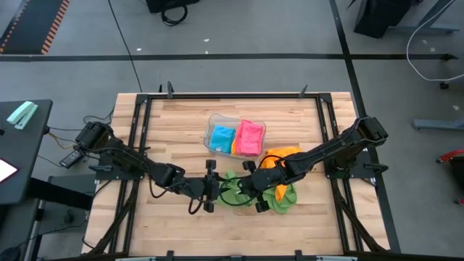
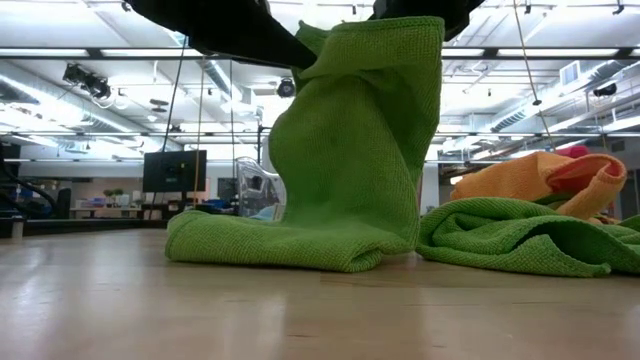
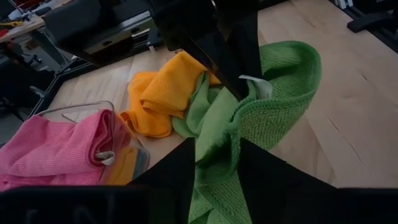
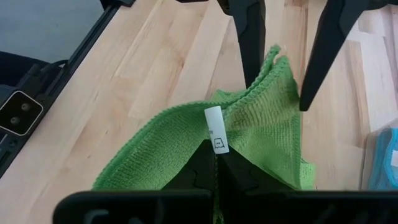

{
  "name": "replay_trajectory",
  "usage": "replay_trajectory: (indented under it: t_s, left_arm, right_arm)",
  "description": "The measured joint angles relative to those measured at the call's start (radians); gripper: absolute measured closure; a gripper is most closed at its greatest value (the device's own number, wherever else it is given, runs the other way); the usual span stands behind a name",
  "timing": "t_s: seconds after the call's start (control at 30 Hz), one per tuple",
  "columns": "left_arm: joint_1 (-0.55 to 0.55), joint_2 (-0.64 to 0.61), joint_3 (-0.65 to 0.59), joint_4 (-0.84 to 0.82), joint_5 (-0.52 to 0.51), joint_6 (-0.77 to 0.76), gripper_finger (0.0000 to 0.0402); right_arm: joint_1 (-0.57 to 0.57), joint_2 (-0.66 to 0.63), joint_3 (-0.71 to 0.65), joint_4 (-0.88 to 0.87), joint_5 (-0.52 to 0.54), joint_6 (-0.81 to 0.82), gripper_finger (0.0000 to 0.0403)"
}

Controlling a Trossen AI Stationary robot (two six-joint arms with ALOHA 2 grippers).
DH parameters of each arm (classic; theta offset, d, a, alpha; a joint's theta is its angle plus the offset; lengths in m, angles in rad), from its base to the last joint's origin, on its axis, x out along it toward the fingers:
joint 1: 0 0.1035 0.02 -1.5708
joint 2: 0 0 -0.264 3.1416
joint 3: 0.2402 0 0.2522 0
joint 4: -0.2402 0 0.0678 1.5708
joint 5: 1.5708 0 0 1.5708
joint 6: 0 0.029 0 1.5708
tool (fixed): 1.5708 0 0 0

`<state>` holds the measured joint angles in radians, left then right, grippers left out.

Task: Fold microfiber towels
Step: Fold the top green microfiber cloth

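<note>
A green microfiber towel [image 2: 350, 150] hangs between my two grippers at the middle of the table, its lower folds [image 2: 280, 245] resting on the wood. My right gripper [image 4: 216, 165] is shut on its raised part by the white tag [image 4: 214, 130]. My left gripper [image 3: 217, 168] faces it from the table's left; its open fingers [image 4: 252, 56] stand on either side of the towel's raised edge [image 4: 277, 68]. A second green towel [image 2: 520, 235] and an orange one [image 2: 540, 180] lie crumpled just to the right. My left gripper has the green towel's raised edge [image 3: 214, 134] between its open fingers; I cannot tell whether they touch it. My right gripper pinches the towel's edge beside the white tag [image 4: 217, 152] between its two fingers, slanting down from the table's right. The towel hangs below the hold, slack, its lower part on the table.
A clear tray [image 1: 214, 119] behind the grippers holds a folded blue towel [image 1: 222, 138] and a pink one [image 1: 249, 138]. Bare wood lies toward the near edge [image 1: 217, 232] and the left. A black frame [image 1: 138, 145] runs along the table's sides.
</note>
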<state>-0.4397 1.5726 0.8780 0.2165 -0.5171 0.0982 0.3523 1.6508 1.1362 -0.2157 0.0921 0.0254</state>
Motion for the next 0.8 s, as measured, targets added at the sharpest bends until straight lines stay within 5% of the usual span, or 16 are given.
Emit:
replay_trajectory:
  t_s: [0.47,0.8]
  left_arm:
    - [-0.006,0.0,0.0,0.008,0.02,-0.006,0.0346]
    - [-0.007,0.0,0.0,0.049,0.059,-0.008,0.0341]
  right_arm:
    - [0.0,0.0,0.0,-0.008,0.0,0.005,0.0393]
    - [0.001,0.0,0.0,-0.011,0.0,0.011,0.0393]
